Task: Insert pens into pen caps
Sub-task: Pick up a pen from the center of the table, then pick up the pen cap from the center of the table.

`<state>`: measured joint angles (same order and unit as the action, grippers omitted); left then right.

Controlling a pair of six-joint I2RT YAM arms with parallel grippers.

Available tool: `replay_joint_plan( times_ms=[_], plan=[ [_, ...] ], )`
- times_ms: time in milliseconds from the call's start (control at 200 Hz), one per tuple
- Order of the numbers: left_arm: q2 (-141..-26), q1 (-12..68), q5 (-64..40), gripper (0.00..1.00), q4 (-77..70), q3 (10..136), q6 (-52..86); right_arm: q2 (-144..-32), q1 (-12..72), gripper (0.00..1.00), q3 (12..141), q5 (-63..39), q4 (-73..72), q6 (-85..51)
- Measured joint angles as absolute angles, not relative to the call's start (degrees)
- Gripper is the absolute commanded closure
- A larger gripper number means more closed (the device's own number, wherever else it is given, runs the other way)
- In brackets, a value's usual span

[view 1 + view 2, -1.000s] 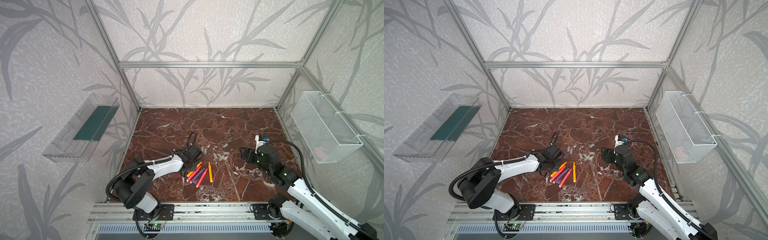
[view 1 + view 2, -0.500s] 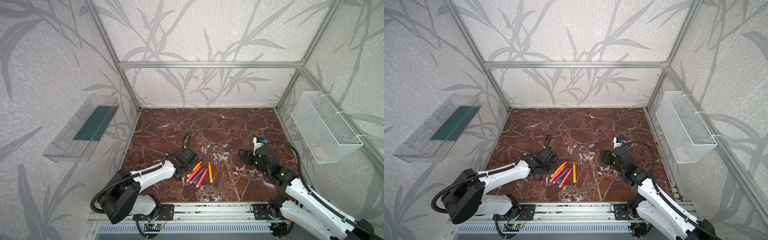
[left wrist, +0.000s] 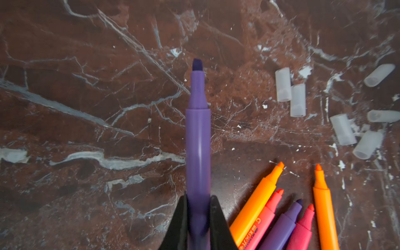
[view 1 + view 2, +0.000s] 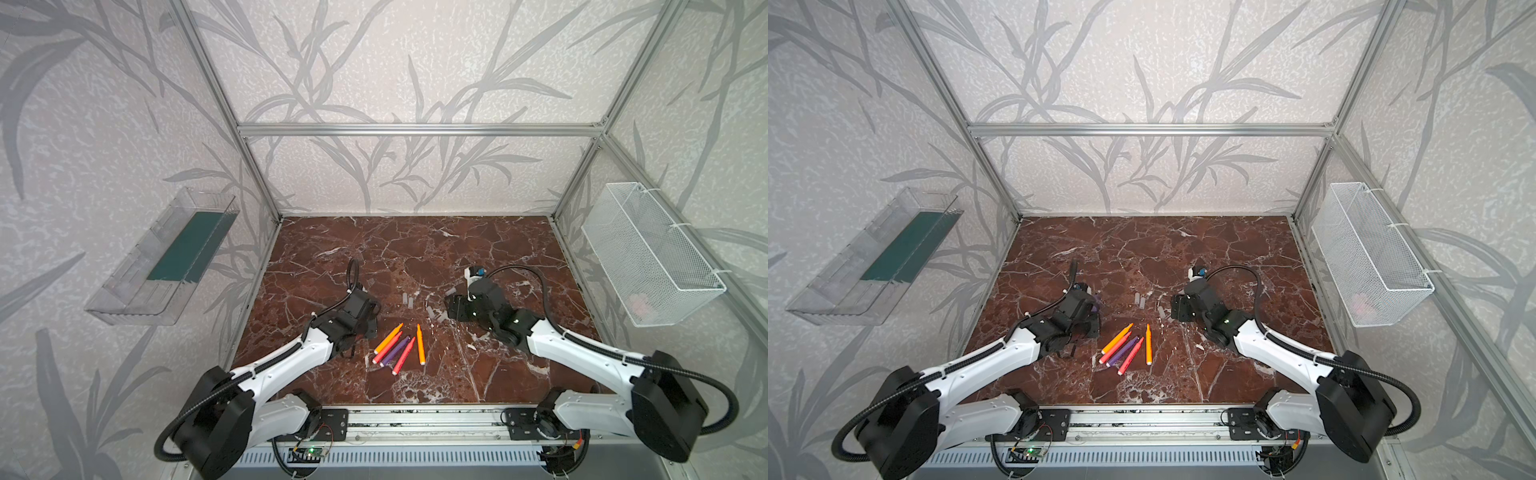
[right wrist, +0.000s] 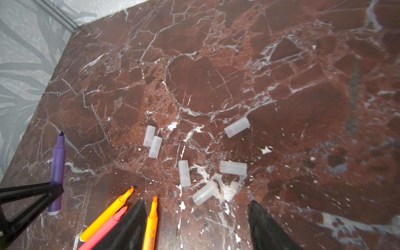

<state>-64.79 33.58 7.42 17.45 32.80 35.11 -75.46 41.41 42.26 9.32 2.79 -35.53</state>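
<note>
My left gripper (image 3: pixel 199 200) is shut on a purple pen (image 3: pixel 198 140), which points tip-forward above the marble. In both top views this gripper (image 4: pixel 368 318) sits just left of the loose pens. Two orange pens (image 4: pixel 387 338) (image 4: pixel 420 345), two pink-red pens (image 4: pixel 403 356) and a purple one (image 4: pixel 395 351) lie fanned on the table. Several translucent pen caps (image 5: pixel 184 173) are scattered beyond them, also seen as pen caps (image 3: pixel 298 100) in the left wrist view. My right gripper (image 5: pixel 197 203) is open and low over the nearest cap (image 5: pixel 204 192), with nothing held.
A clear plastic bin (image 4: pixel 162 266) hangs on the left wall and a white wire basket (image 4: pixel 648 257) on the right wall. Aluminium posts frame the marble table (image 4: pixel 415 249). A metal rail (image 4: pixel 415 419) runs along the front edge.
My left gripper has shifted a little left, away from the pen pile, still holding the purple pen. My right gripper has moved left toward the caps.
</note>
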Motion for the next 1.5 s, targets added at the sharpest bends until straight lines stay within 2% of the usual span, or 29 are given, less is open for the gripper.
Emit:
replay_joint_plan(
  times_ms=[415, 535, 730, 815, 894, 1034, 1499],
  plan=[
    [-47.66, 32.27, 3.27, 1.0, 14.72, 23.07, 35.59, -101.1, 49.58, 0.52, 63.7, 11.77, 5.37, -33.95],
    [-44.21, 32.14, 2.55, 1.0, 14.72, 23.03, 35.7, -106.61, 50.06, 0.53, 68.77, 12.14, 7.35, -33.98],
    [-44.12, 32.12, 1.37, 1.0, 14.68, 22.85, 35.77, -108.84, 50.26, 0.53, 70.13, 15.53, 10.48, -34.37],
    [-44.8, 32.12, 0.8, 1.0, 14.74, 22.85, 35.75, -109.51, 50.26, 0.62, 71.02, 17.02, 11.77, -34.63],
    [-44.82, 32.12, -0.05, 1.0, 14.92, 22.85, 35.77, -112.57, 50.28, 0.67, 74.87, 18.0, 14.33, -35.11],
    [-44.34, 32.14, -0.49, 1.0, 14.96, 22.85, 35.75, -117.32, 50.28, 0.67, 79.44, 19.03, 16.69, -35.4],
    [-44.21, 32.12, -0.58, 1.0, 15.05, 22.85, 35.73, -120.62, 50.43, 0.66, 81.34, 21.08, 20.1, -37.95]
  ],
)
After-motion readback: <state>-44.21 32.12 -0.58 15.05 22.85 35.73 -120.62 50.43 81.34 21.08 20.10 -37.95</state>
